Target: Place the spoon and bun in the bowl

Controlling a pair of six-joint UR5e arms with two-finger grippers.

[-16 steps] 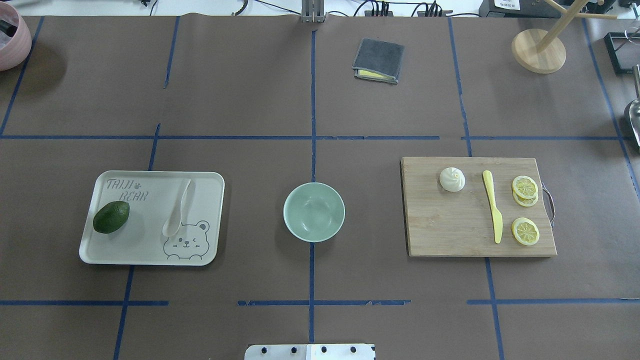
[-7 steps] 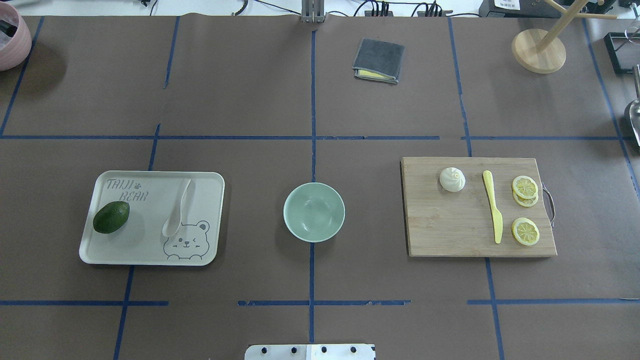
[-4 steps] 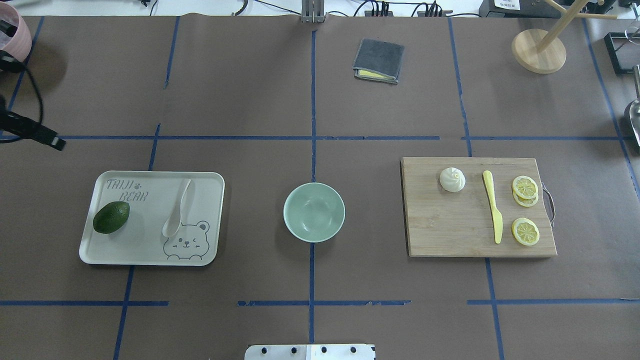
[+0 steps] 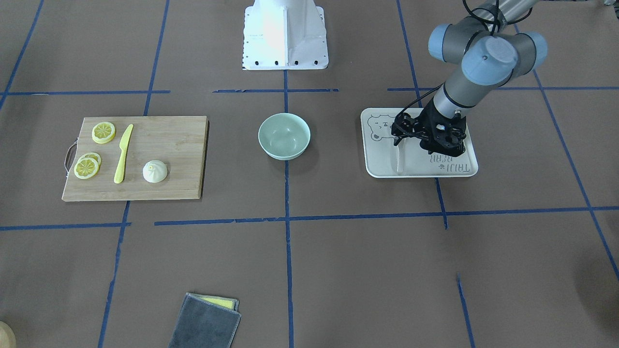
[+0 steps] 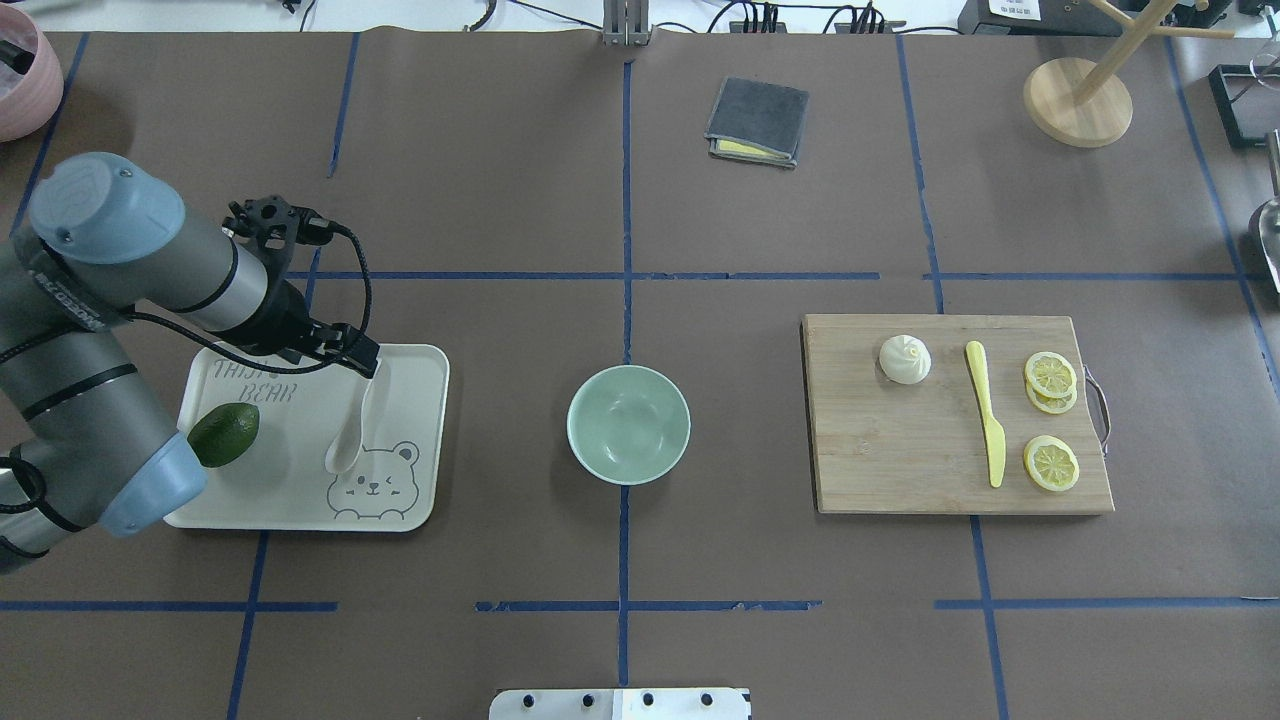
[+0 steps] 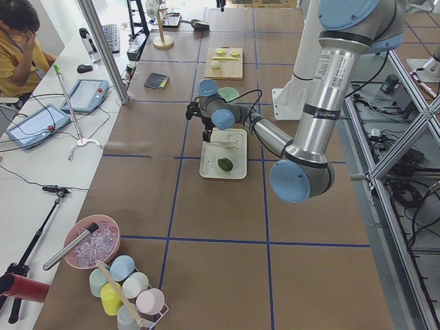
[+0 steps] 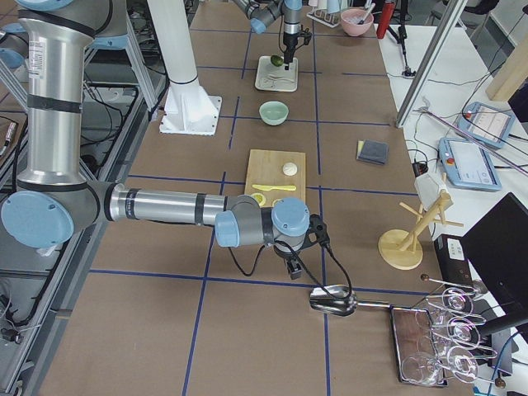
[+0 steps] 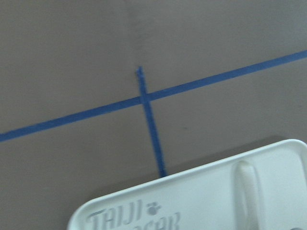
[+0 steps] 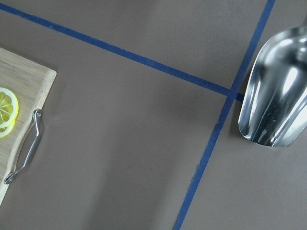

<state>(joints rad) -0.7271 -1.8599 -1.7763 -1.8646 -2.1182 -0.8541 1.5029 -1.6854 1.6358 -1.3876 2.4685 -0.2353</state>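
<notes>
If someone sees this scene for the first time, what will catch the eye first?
The big grey left arm stands out, its tool hovering over the pale spoon on the bear tray. Next come the mint-green bowl at the table's middle and the wooden board with the white bun and bright lemon slices.

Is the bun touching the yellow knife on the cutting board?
Apart. The overhead view shows bare cutting board between the bun and the knife.
</notes>
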